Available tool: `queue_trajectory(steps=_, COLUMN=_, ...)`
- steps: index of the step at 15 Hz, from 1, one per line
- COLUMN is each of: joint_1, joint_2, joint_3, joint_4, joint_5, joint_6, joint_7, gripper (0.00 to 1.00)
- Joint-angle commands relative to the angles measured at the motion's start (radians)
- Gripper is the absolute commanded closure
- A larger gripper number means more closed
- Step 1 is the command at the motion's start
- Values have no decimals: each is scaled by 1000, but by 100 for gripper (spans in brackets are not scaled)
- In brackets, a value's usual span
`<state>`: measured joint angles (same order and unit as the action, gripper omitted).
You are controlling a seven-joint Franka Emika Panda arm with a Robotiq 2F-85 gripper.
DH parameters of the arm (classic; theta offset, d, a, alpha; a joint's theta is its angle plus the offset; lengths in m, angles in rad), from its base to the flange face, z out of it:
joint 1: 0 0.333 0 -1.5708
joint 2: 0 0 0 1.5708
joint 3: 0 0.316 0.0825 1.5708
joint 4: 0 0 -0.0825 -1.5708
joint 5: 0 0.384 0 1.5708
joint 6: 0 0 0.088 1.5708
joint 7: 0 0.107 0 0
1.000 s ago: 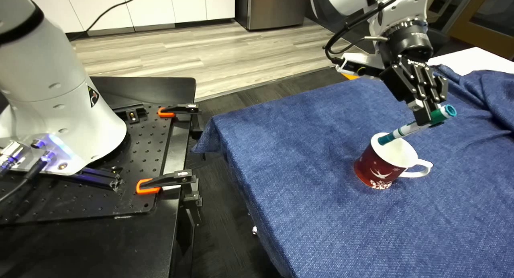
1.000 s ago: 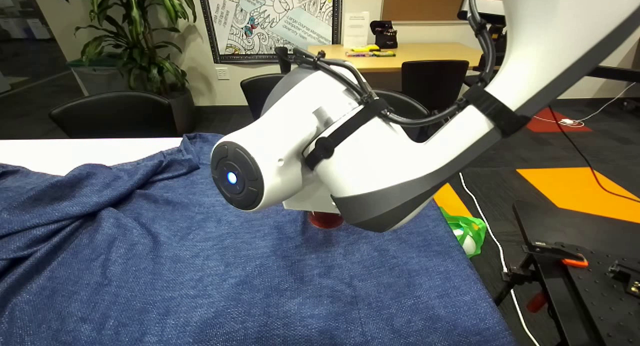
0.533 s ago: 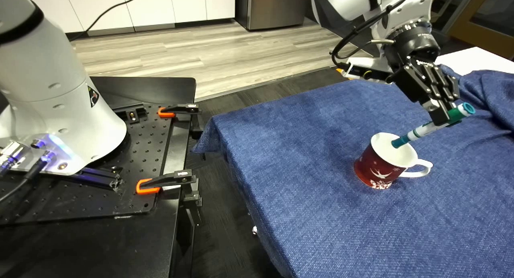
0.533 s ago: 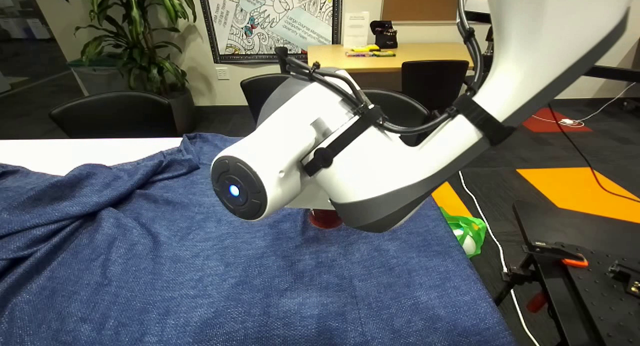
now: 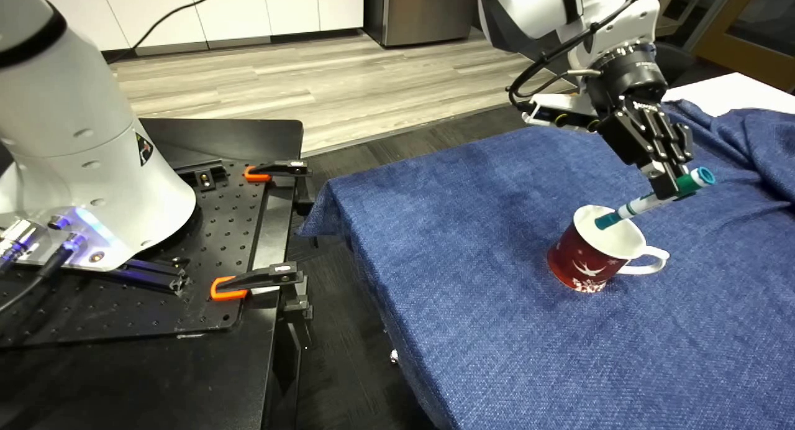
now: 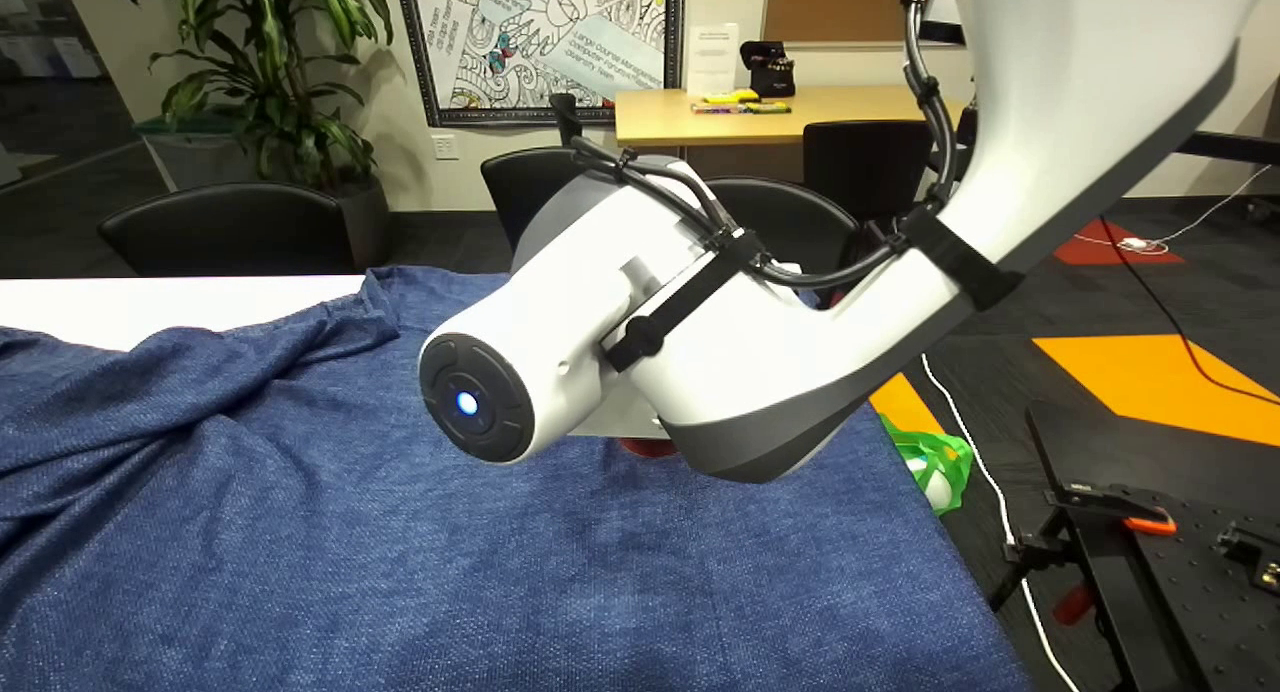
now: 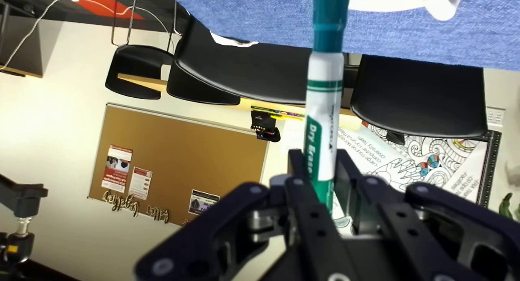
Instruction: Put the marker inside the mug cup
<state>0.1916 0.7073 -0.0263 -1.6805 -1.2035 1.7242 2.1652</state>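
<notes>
White base [image 5: 81,144], far left in an exterior view, well apart from the work; blue cloth [image 5: 459,231], next, draped under what follows; mug [image 5: 577,253], dark red, white within, standing mouth up, loop handle [image 5: 649,267] to the right; in an exterior view with the arm [image 6: 740,352] in front, only a red strip of it shows; marker [image 5: 640,205], white barrel, teal cap [image 5: 607,220], green butt; cap leftmost and lowest, at the mouth of the mug; butt rightmost and highest; long axis on a slant, well short of upright; whether the cap sits below the rim or merely over it, or touches the wall, cannot be told; hand [image 5: 674,191], one only, at the right; grasping the marker by its green end, fingers [image 7: 348,167] pressed on either side; barrel, in the wrist view, roughly in line with them, cap first; from the hand, the mug lies down along that line.

Judgement: insertion appears the step in hand, release not yet made; the coming move turns on that slant; cap seems well aimed, but the butt stands out past the rim; wants the hand brought up and in over the mug, tipped until the axis nears upright, then lowered before letting go; freed as it lies, the marker might tip back out over the rim.
</notes>
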Motion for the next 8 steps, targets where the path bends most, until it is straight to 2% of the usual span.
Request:
queue_trajectory(steps=1, joint_1=-23, joint_2=1, joint_3=26, joint_4=12, joint_5=4, joint_6=14, joint_7=-2, gripper=54)
queue_trajectory(steps=3, joint_1=-25, joint_2=0, joint_3=29, joint_4=11, joint_5=4, joint_6=15, joint_7=-3, gripper=46)
queue_trajectory(steps=8, joint_1=-24, joint_2=-5, joint_3=32, joint_4=6, joint_5=0, joint_6=15, joint_7=3, gripper=9)
